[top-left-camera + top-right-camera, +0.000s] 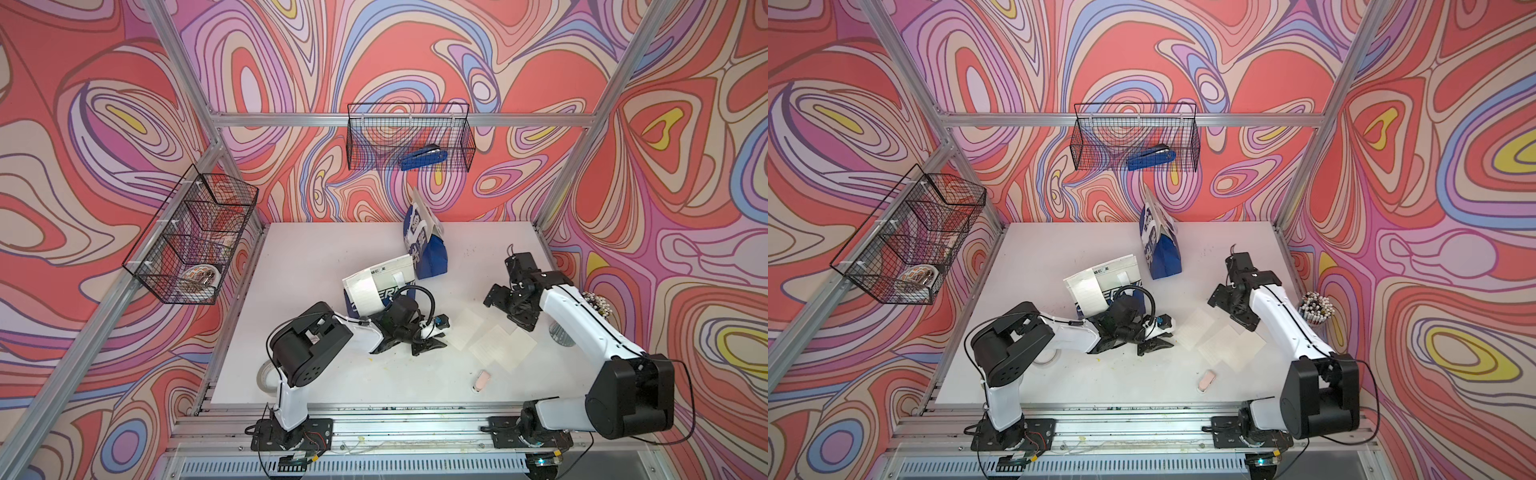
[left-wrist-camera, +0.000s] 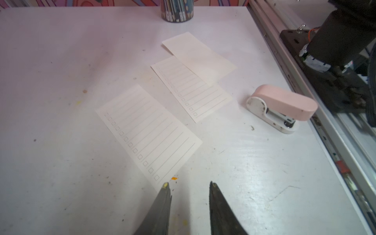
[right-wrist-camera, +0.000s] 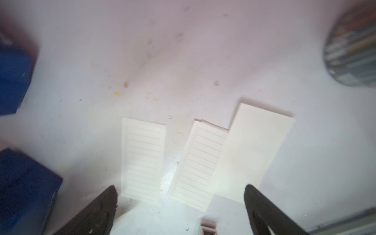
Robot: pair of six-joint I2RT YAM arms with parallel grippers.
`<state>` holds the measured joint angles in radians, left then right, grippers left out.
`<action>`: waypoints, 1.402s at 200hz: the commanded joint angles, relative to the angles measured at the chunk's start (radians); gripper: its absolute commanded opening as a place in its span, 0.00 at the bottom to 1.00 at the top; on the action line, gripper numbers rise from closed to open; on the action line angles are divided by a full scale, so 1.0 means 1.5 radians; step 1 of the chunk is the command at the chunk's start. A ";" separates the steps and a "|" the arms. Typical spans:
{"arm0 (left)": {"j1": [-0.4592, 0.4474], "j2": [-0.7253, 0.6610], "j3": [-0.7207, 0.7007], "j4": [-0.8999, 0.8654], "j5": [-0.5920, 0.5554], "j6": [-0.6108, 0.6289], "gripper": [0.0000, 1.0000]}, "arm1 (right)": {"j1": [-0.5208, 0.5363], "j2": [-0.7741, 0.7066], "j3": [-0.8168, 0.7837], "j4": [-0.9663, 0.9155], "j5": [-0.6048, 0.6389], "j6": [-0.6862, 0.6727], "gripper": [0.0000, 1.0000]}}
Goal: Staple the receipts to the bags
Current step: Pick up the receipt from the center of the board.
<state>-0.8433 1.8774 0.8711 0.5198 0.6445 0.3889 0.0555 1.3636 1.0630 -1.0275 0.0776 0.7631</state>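
One blue-and-white bag [image 1: 388, 270] with Latin lettering lies flat mid-table, a white receipt [image 1: 365, 291] resting on its face. The other bag [image 1: 426, 245], with Chinese characters, stands behind it. Three more receipts lie loose on the table: one apart [image 2: 148, 134], two overlapping [image 2: 191, 89] [image 2: 199, 55]. My left gripper [image 2: 189, 185] is low on the table, open and empty, one fingertip [image 2: 165, 185] at the nearest receipt's corner. My right gripper [image 3: 180, 188] hangs wide open above the same receipts [image 3: 143, 158], holding nothing.
A pink stapler [image 2: 282, 105] lies on the table near the front rail, beside the receipts. A blue stapler [image 1: 424, 158] sits in the wire basket [image 1: 357, 141] on the back wall. A pencil cup [image 1: 598, 307] stands at the right edge. Another wire basket [image 1: 187, 232] hangs left.
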 commanded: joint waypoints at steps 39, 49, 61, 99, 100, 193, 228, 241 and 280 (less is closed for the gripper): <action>0.001 -0.076 -0.010 -0.032 -0.013 0.012 0.37 | -0.111 0.008 -0.093 -0.047 -0.062 0.241 0.98; 0.001 -0.083 -0.015 -0.030 -0.020 0.015 0.37 | -0.134 0.018 -0.119 -0.006 -0.097 0.250 0.99; 0.001 -0.089 -0.021 -0.030 -0.027 0.021 0.38 | -0.143 0.036 -0.133 0.032 -0.098 0.261 0.99; 0.001 -0.106 -0.021 -0.045 -0.042 0.039 0.38 | -0.147 0.097 -0.144 0.072 -0.060 0.262 0.98; 0.001 -0.106 -0.022 -0.047 -0.042 0.040 0.38 | -0.148 0.098 -0.145 0.074 -0.060 0.262 0.99; 0.001 -0.128 -0.019 -0.076 -0.060 0.060 0.39 | -0.152 0.156 -0.218 0.148 -0.024 0.268 0.63; 0.002 -0.132 -0.018 -0.080 -0.056 0.057 0.39 | -0.153 0.106 -0.212 0.136 0.008 0.262 0.40; 0.001 -0.133 -0.019 -0.077 -0.054 0.053 0.39 | -0.152 0.084 -0.211 0.129 0.018 0.259 0.32; 0.001 -0.147 -0.020 -0.060 -0.046 0.026 0.39 | -0.153 0.004 -0.193 0.076 0.034 0.247 0.23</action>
<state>-0.8433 1.7012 0.8440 0.4145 0.5564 0.4561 -0.1692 1.4456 0.7654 -0.8497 0.0692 1.1439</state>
